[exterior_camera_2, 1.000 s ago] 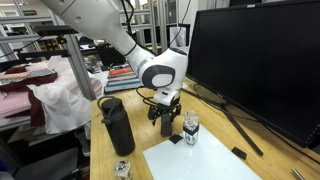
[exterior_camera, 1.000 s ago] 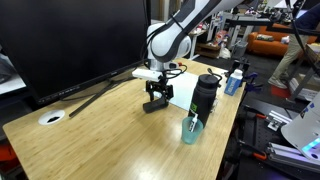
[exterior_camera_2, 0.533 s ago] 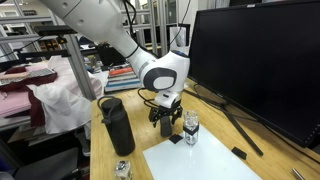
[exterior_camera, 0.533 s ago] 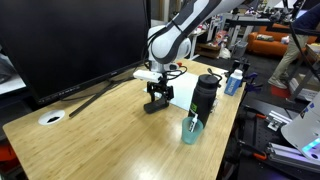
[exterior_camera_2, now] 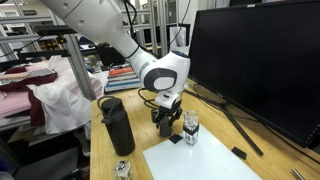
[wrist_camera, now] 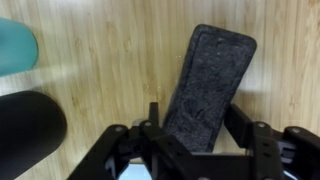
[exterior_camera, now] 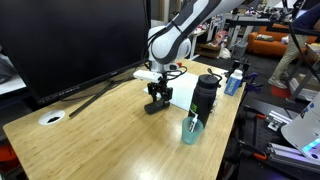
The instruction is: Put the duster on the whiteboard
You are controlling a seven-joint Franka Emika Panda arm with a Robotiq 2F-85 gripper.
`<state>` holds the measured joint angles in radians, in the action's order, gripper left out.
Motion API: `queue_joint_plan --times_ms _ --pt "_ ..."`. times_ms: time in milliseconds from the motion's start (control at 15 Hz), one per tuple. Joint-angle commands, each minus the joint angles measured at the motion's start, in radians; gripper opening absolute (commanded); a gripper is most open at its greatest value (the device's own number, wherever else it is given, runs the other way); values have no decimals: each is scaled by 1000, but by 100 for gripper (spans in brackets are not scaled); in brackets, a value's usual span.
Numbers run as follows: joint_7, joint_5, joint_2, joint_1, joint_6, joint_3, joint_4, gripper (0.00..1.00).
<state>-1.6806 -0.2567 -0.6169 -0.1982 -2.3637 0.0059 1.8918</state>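
The duster [wrist_camera: 207, 80], a dark grey felt-topped oblong block, lies flat on the wooden table. It sits slightly tilted between my fingers in the wrist view. My gripper [wrist_camera: 197, 125] stands low over its near end, with a finger against each long side. In both exterior views the gripper [exterior_camera: 155, 106] [exterior_camera_2: 166, 132] reaches straight down to the tabletop. The whiteboard [exterior_camera_2: 200, 160] is a thin white sheet lying flat on the table beside the gripper. Its far part [exterior_camera: 185, 95] shows behind the arm.
A tall black bottle [exterior_camera: 205, 95] [exterior_camera_2: 117, 125] [wrist_camera: 25, 130] stands close to the gripper. A small teal-tinted container [exterior_camera: 191, 128] [wrist_camera: 15, 45] stands near it. A large black monitor [exterior_camera: 70, 40] [exterior_camera_2: 260, 60] on a stand fills one side of the table. A white disc [exterior_camera: 52, 117] lies near a corner.
The fingers have drawn in from wide open to the duster's sides. The arm has barely moved, and the duster still lies on the table.
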Motion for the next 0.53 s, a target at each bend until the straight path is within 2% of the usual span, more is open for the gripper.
queue_joint_plan --times_ms 0,133,467 --pt "-5 -4 -13 8 -16 3 -13 41" --pt "-5 -4 -14 8 -16 3 -13 28" --pt "10 -1 -2 7 -34 7 -7 25"
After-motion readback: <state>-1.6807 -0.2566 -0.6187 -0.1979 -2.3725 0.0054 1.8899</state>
